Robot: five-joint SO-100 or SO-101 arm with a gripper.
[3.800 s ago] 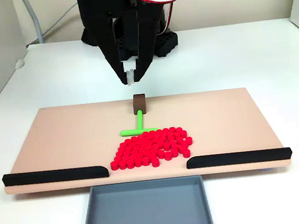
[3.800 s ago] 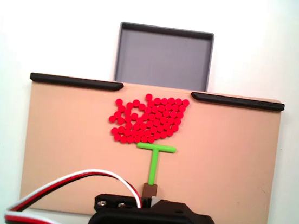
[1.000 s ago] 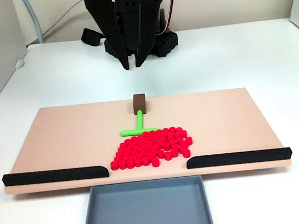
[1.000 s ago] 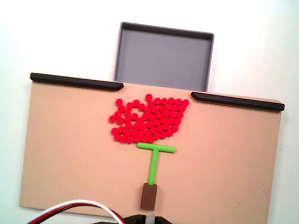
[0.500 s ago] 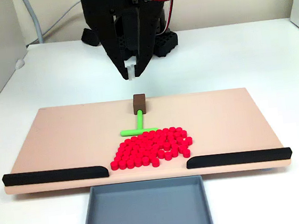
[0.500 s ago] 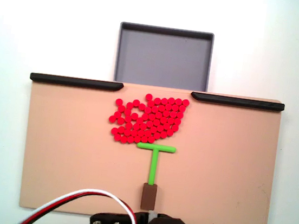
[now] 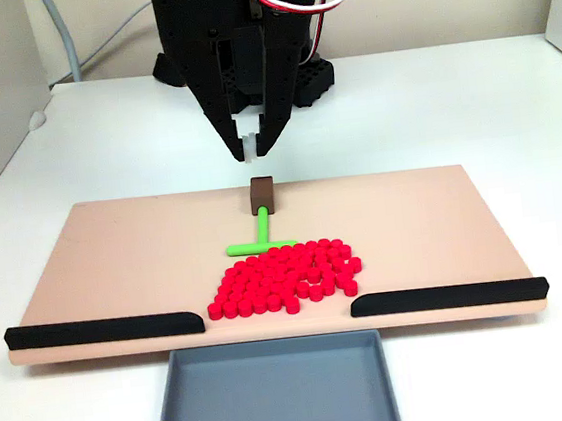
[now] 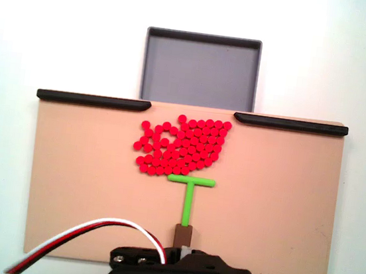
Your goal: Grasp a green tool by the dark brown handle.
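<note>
The green tool [image 7: 262,233] lies flat on the tan board [image 7: 115,258], its crossbar touching a pile of red cylinders [image 7: 286,275]. The dark brown handle [image 7: 260,195] caps the stem at the board's far edge. My black gripper [image 7: 250,153] hangs just behind and above the handle, fingers pointing down, closed, with a white pad showing between them and nothing held. In the other fixed view the gripper [image 8: 183,252] comes in from the bottom edge and covers the near end of the handle [image 8: 184,231]; the green tool [image 8: 189,198] points away from it.
Two long black strips [image 7: 103,331] [image 7: 449,296] line the board's front edge with a gap between them. A grey tray [image 7: 272,392] sits just past that gap. The arm's base [image 7: 297,78] stands behind the board on the white table.
The gripper has come forward and lower, closer to the brown handle; seen from above, the arm now covers the handle's near end. The tool and cylinders have not moved.
</note>
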